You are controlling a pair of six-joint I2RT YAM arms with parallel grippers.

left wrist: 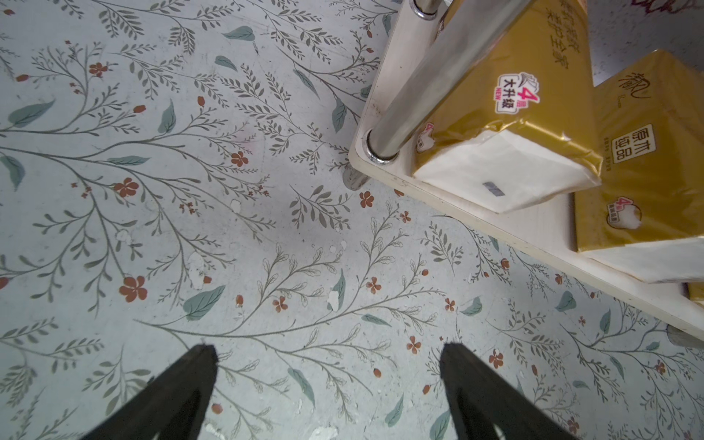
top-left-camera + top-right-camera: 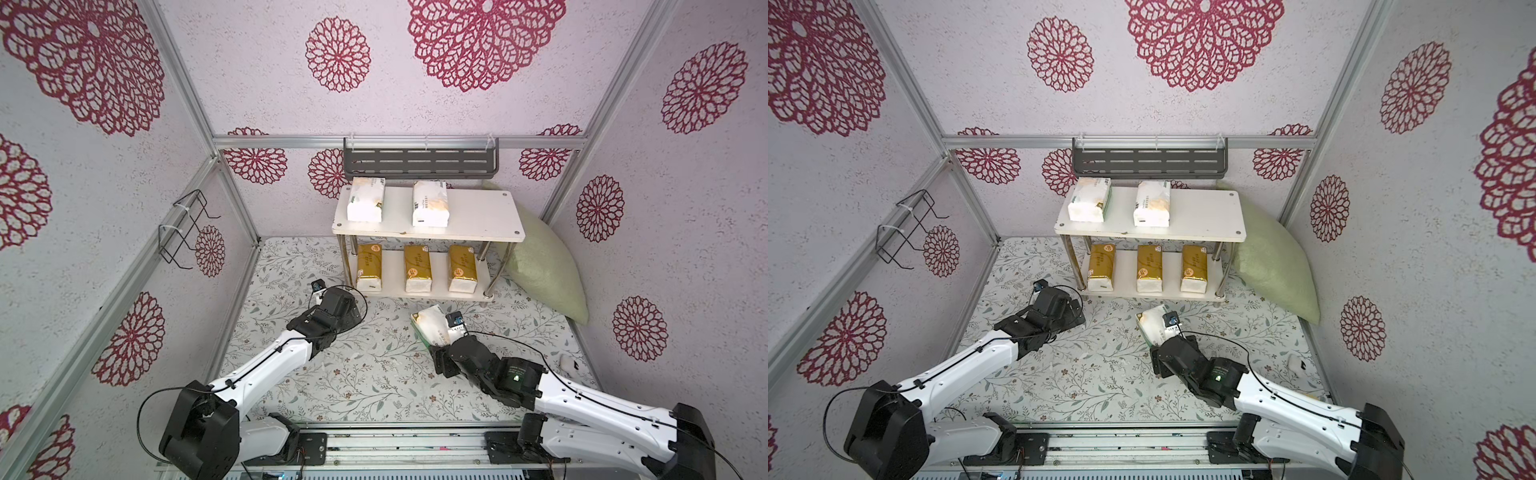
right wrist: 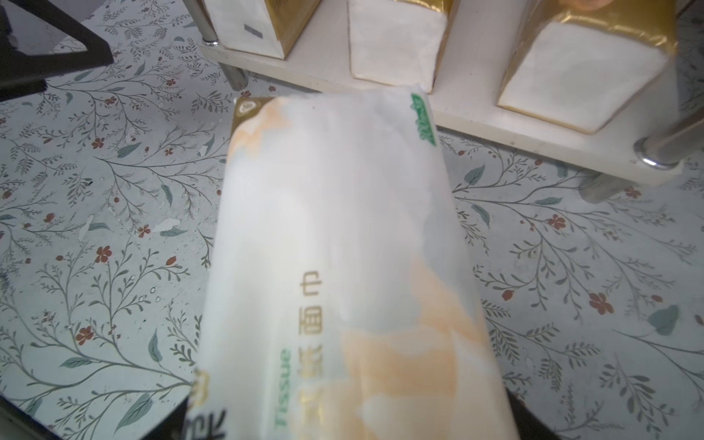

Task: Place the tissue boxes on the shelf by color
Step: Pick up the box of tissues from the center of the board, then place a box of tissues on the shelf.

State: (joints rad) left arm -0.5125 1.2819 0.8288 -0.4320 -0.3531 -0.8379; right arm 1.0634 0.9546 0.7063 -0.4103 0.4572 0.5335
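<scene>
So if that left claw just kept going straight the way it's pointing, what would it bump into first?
Most likely the flowered table cover: the open left claw points down at a bare patch of it, with the shelf off to one side. Depth is hard to judge, though.

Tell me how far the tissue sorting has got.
Five of six placed: three gold packs on the lower board of the shelf, two white packs on its top board. In hand: the last white pack sits in the jaws of the right gripper, firm grip not clear. The left gripper is open and empty. Left: lift that pack onto the top board's free end.
</scene>
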